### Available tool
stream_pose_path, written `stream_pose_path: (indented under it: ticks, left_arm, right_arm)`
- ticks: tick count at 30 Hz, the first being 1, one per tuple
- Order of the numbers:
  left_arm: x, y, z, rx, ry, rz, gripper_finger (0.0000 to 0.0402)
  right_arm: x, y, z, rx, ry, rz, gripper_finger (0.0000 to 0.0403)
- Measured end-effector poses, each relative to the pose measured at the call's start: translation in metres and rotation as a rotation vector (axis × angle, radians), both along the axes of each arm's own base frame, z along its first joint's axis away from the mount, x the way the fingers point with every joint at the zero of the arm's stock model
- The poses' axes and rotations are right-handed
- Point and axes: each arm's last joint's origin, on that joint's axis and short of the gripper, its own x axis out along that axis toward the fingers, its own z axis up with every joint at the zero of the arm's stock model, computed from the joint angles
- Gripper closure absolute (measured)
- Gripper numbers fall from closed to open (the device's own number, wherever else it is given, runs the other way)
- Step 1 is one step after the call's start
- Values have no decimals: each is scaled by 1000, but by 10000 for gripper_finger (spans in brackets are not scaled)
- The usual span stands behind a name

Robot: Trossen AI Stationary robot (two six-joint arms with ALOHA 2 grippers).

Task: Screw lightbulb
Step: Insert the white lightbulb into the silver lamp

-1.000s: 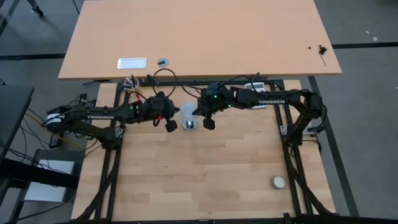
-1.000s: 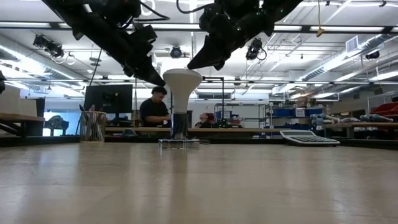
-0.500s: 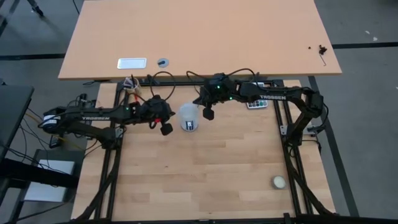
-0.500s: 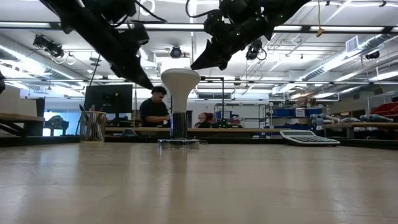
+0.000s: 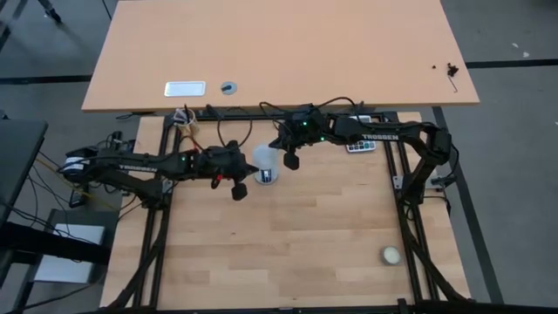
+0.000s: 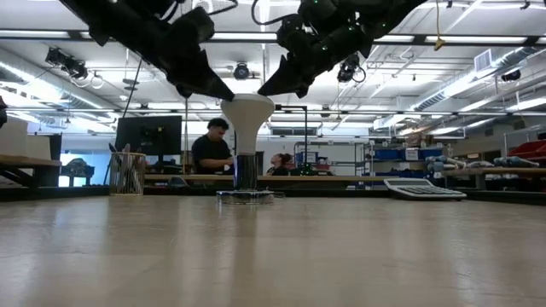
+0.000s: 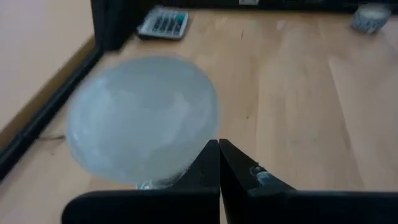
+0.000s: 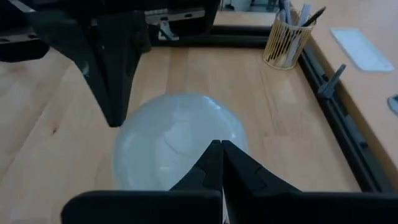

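The white lightbulb (image 5: pixel 264 159) stands upright, dome up, its narrow base in the round socket (image 6: pixel 245 194) on the wooden table. My left gripper (image 5: pixel 237 187) is shut and hovers just to the near left of the dome, at dome height (image 6: pixel 227 94). The left wrist view shows the dome (image 7: pixel 143 121) right ahead of the fingertips. My right gripper (image 5: pixel 290 160) is shut and hovers just to the right of the dome (image 6: pixel 266 89). The right wrist view shows the dome (image 8: pixel 180 140) ahead of its fingers. The high view shows both grippers' fingertips at the dome's edge.
A small round tub with a white top (image 5: pixel 391 255) lies near the table's near right corner. A calculator (image 5: pixel 357 146) lies at the far edge, right of the bulb. A cup of pens (image 8: pixel 288 40) stands at the far left. People sit in the room behind (image 6: pixel 212 149).
My right gripper has drawn back from the bulb toward the table's far edge and stays there. My left gripper first backed off to the left, then came back toward the bulb's dome, a little nearer the near edge. The bulb has stayed upright in the socket.
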Motion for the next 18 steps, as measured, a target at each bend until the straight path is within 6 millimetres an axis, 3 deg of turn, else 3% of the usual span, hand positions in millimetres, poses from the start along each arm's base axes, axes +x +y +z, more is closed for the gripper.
stream_pose_path:
  ticks: [18]
  left_arm:
    - [1,7,-7,31,48,83,402]
  right_arm:
    - [1,11,-9,32,84,21,395]
